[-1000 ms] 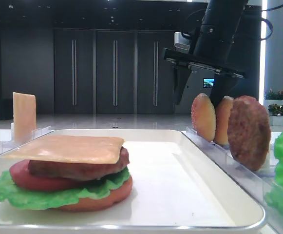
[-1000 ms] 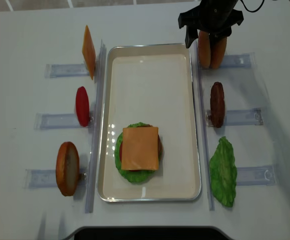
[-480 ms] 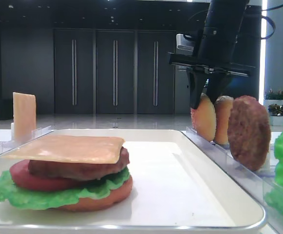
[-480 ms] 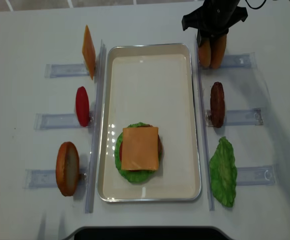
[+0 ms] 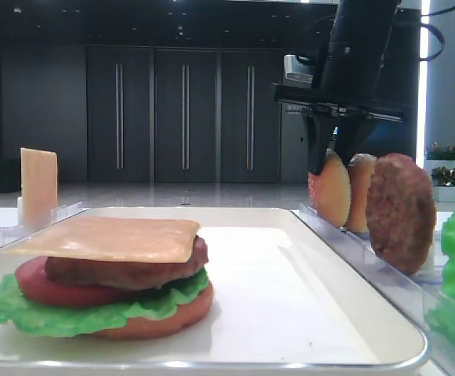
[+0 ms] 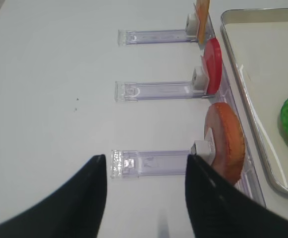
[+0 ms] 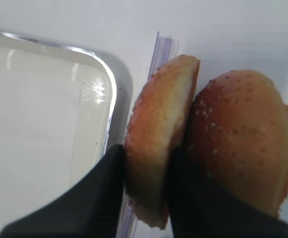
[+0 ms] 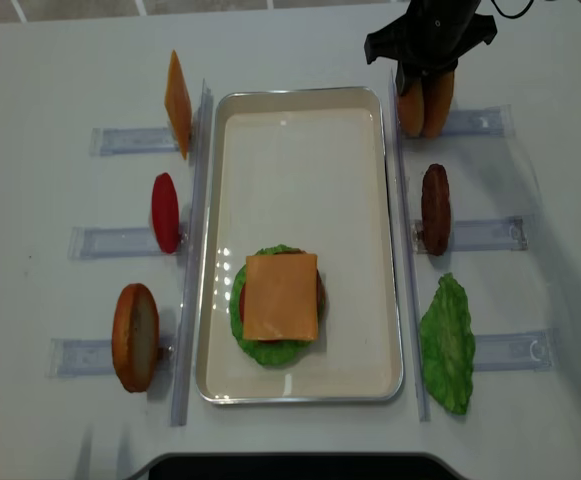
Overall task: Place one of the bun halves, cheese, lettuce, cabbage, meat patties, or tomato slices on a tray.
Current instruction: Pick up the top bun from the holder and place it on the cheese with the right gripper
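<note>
The right end effector [image 7: 144, 198] stood closed on a bun half [image 7: 158, 163], its dark fingers [image 7: 101, 193] pressed against both faces near the upper rim. This bun half stood on edge in a clear slotted rack [image 8: 470, 122] at the far right corner of the worktop [image 8: 60, 70], just outside the far right corner of the tray [image 8: 300, 100]. A second, speckled domed bun half [image 7: 243, 144] stood immediately to its right, touching or nearly touching. The gripped piece appeared to be a rigid, glossy plastic toy: light, stiff and probably slippery, so a grasp across the faces close to the rim, as shown, looked suitable, with a straight vertical lift judged necessary to clear the slot without dragging the neighbouring half. On the tray, toward its near edge, lay a stack topped by a cheese slice [image 8: 281, 296] over lettuce [image 8: 260, 350]. The left end effector [image 6: 144, 198] hung with its fingers apart, gripping nothing, over the near left part of the worktop, beside a rack holding an orange-brown bun bottom [image 6: 225, 141].
</note>
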### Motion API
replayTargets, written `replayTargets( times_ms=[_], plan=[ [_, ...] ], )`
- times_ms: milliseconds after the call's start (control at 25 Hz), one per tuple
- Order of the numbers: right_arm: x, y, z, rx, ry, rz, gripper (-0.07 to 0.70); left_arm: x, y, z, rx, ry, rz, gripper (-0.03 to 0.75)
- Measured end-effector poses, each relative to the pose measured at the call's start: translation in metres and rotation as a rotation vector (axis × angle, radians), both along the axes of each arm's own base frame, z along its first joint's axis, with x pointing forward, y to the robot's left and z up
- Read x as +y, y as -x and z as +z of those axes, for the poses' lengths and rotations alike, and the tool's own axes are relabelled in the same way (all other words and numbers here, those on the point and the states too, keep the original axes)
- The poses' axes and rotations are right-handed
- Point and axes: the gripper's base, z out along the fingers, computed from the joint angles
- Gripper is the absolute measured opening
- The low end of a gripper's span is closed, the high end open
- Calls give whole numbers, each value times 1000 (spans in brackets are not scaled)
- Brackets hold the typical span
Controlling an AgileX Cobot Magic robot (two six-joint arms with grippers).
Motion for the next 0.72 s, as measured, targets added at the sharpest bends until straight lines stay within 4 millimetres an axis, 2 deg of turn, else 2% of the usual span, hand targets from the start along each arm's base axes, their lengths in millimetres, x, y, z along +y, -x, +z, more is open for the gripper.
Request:
replayTargets(
  times_ms=[160,400,520,720],
  plan=[
    [-1,9,21,-4,-12,7,191,0,0,0,0,0,0,391],
    [-6,33,84,-109,-58,-6,190,0,0,0,0,0,0,391],
    [-11,45,108,-141,-70,-15,185,0,0,0,0,0,0,391],
    [-17,61,130,-148,-75,-17,185,0,0,0,0,0,0,391]
  ],
)
